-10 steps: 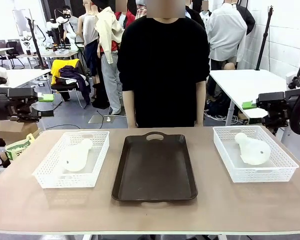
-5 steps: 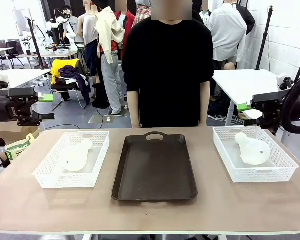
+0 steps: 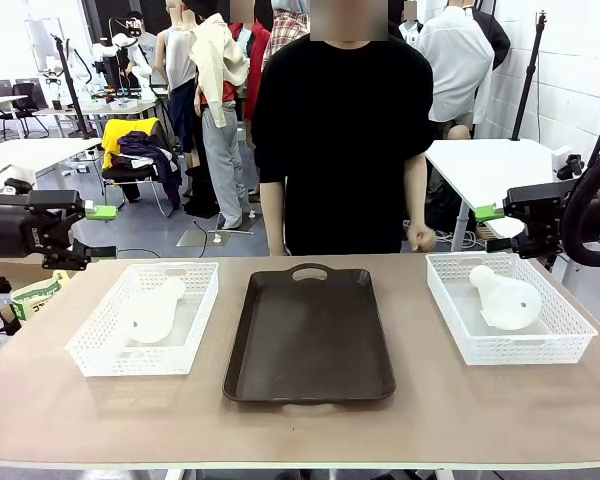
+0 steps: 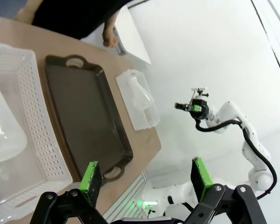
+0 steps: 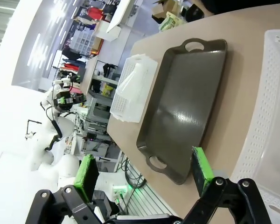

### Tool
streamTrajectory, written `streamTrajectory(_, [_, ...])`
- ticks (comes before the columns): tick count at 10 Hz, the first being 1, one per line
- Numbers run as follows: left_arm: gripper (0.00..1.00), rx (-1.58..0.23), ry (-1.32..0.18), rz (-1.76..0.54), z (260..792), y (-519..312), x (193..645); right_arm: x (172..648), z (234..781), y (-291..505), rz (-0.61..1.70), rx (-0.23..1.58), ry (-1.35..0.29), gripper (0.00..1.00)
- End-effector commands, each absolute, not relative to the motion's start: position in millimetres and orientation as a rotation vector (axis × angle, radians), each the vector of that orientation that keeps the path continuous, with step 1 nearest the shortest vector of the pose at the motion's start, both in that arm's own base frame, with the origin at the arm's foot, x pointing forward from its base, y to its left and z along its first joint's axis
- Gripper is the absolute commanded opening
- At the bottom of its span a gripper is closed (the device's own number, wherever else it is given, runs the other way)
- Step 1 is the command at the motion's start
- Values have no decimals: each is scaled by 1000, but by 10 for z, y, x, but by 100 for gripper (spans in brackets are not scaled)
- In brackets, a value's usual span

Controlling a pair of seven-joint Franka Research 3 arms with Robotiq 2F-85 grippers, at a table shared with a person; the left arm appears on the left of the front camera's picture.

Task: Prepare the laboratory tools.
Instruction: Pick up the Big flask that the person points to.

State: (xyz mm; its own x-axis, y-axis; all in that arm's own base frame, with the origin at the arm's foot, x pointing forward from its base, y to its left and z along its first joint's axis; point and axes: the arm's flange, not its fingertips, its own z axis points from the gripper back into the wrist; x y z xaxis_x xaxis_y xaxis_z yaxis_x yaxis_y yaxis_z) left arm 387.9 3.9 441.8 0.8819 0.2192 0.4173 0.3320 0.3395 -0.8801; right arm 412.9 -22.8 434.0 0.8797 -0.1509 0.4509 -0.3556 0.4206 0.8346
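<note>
Left fingers: your left gripper (image 3: 102, 231) sits at the far left of the front frame with its jaws spread wide. There is nothing between the green pads (image 4: 90, 176) and they touch nothing.
Right fingers: your right gripper (image 3: 492, 228) is at the right edge, upper middle of the frame. It is just as wide open, empty, and up above the far rim of the right basket (image 3: 520, 349).
Left flask: the left flask (image 3: 155, 310) lies on its side in the left basket (image 3: 130, 362), left of centre, neck pointing up-frame.
Right flask: the right flask (image 3: 506, 298) is also on its side, in the right basket, neck toward the upper left.
Tray: the dark tray (image 3: 310, 340) sits bare in the middle of the table (image 3: 300, 425), between the two baskets.
Change, left: your left gripper has sunk lower in the frame than a second ago, down toward table level.
Change, right: your right gripper has barely moved over the last second, and the jaws are as wide as before.
Change, person: the person has stepped to picture right, and the person's hand (image 3: 420, 238) now hangs near the right basket's far corner.
Change, flasks: neither has moved.
</note>
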Motion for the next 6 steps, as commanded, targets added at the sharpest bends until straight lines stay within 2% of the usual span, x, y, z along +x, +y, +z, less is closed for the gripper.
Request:
streamTrajectory(1, [100, -1272, -457, -86, 4381, 70, 3730, 4204, 4369, -237, 120, 1184, -486, 100])
streamTrajectory(6, [100, -1294, -435, -86, 4386, 51, 3795, 4128, 4316, -233, 139, 1168, -488, 100])
